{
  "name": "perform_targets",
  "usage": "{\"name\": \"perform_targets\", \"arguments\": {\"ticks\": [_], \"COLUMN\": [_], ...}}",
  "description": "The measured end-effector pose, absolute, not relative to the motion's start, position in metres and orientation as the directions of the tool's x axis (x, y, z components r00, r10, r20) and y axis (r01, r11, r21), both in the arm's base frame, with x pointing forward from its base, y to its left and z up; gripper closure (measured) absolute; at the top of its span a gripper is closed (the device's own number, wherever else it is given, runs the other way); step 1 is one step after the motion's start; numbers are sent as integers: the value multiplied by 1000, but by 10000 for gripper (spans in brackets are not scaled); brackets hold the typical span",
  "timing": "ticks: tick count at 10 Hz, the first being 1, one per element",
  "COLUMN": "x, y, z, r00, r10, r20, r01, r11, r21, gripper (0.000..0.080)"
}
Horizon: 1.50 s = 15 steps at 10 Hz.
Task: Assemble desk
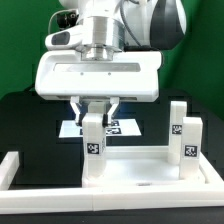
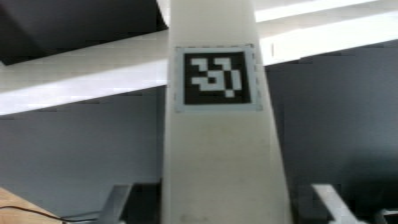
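Arm (image 1: pixel 110 25) hung tilted, wrist pointed down at a slant. Gripper (image 1: pixel 97 108) fingers (image 1: pixel 82 105) closed either side of upright leg post (image 1: pixel 94 140), clamping its top.

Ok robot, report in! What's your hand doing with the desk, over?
End effector shut on a leg post, post upright on the desk panel. Two more posts already standing at the exterior view's right. Nothing blocking.
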State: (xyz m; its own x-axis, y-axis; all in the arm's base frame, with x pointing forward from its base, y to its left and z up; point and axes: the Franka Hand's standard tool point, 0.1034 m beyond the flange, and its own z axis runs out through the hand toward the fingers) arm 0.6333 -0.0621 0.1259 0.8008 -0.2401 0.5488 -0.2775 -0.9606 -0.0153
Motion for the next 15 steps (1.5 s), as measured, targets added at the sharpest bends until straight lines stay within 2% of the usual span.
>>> {"name": "perform_targets", "arguments": {"ticks": [2,3,4,5,6,11,12,13,14,15], "x": [633,633,633,633,633,633,632,635,642,640], "y": [-62,-62,-63,-63,-63,-63,-61,-57,-61,-62], "z": [126,126,126,126,126,125,123,128,136,130], "r00": [801,801,801,801,801,801,814,846,840,855], "r10": [-241,-241,-241,-241,-241,-241,-247,-273,-278,-290], "r20": [549,548,548,548,548,548,526,457,465,430], "r01": [-278,-278,-278,-278,-278,-278,-277,-276,-279,-285], "r11": [-960,-960,-960,-960,-960,-960,-961,-959,-958,-955], "r21": [-15,-15,-15,-15,-15,-15,-23,-62,-68,-77], "gripper": [508,432,243,243,170,150,150,150,150,150]}}
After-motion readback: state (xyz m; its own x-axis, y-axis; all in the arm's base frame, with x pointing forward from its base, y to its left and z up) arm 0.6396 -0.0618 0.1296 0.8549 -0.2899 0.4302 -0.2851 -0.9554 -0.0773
